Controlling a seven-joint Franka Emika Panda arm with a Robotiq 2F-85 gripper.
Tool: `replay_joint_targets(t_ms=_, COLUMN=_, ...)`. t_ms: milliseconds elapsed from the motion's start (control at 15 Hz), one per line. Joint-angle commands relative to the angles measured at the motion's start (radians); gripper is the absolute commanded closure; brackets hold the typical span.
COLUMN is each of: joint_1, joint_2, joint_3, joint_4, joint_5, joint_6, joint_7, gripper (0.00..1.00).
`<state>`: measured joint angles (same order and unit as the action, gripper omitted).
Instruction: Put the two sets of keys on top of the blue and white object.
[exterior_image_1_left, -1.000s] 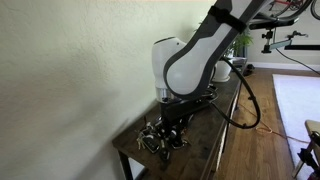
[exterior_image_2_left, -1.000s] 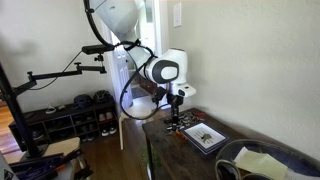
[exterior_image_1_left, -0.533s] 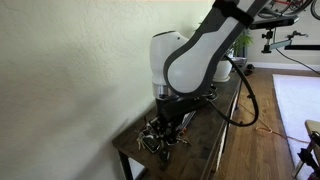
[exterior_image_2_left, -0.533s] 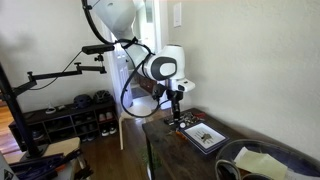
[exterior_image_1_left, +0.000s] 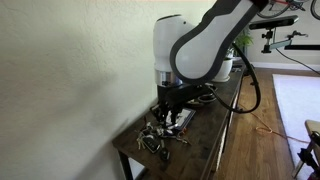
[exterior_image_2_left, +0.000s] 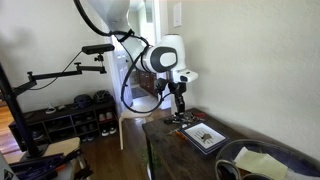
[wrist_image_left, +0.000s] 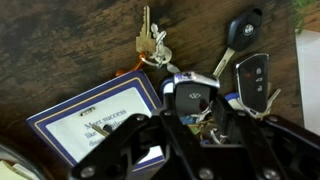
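On a dark wooden desk (wrist_image_left: 60, 50) set against a pale wall (exterior_image_1_left: 70, 80), a white robot arm (exterior_image_1_left: 200, 45) reached down, its black tool (wrist_image_left: 195, 135) hanging just above a jumble of keys. In the wrist view, a bunch of brass keys (wrist_image_left: 150, 45) lay on bare wood beyond the far corner of a blue and white book (wrist_image_left: 95, 120). To their right lay black car keys (wrist_image_left: 245, 55). One more black fob (wrist_image_left: 190, 98) showed at the tool's tip.

The tool's dark fingers framed that fob, partly closed, but I could not tell whether they were pinching it. Both exterior views were too small to settle it.

A key with a dark head rested on the book's white face, over the printed text. By my reading the task was partly done, since one key lay on the book and a fob was between the tool's fingers. What was left was to make sure of the grip on that fob, carry it onto the book and let go.
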<state>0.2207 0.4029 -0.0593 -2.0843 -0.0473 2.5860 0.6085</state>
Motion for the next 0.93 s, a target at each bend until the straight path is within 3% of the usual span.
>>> replay_joint_targets(t_ms=0, joint_1=0.018, joint_2=-0.105, joint_3=-0.038, joint_4=-0.088, joint_5=-0.059, joint_6=0.037, joint_7=0.046, gripper=0.84)
replay_joint_targets(t_ms=600, joint_1=-0.02, joint_2=-0.124, joint_3=-0.032, joint_4=-0.115, joint_5=-0.074, joint_6=0.033, joint_7=0.052, gripper=0.84)
replay_joint_targets(t_ms=667, joint_1=-0.022, joint_2=-0.115, joint_3=-0.024, joint_4=-0.111, joint_5=-0.067, joint_6=0.026, joint_7=0.038, gripper=0.34)
replay_joint_targets(t_ms=733, joint_1=-0.023, joint_2=-0.109, joint_3=-0.018, joint_4=-0.11, joint_5=-0.062, joint_6=0.022, joint_7=0.027, gripper=0.33)
replay_joint_targets(t_ms=867, joint_1=-0.022, joint_2=-0.098, joint_3=0.001, joint_4=-0.105, joint_5=-0.046, joint_6=0.01, joint_7=0.008, gripper=0.21)
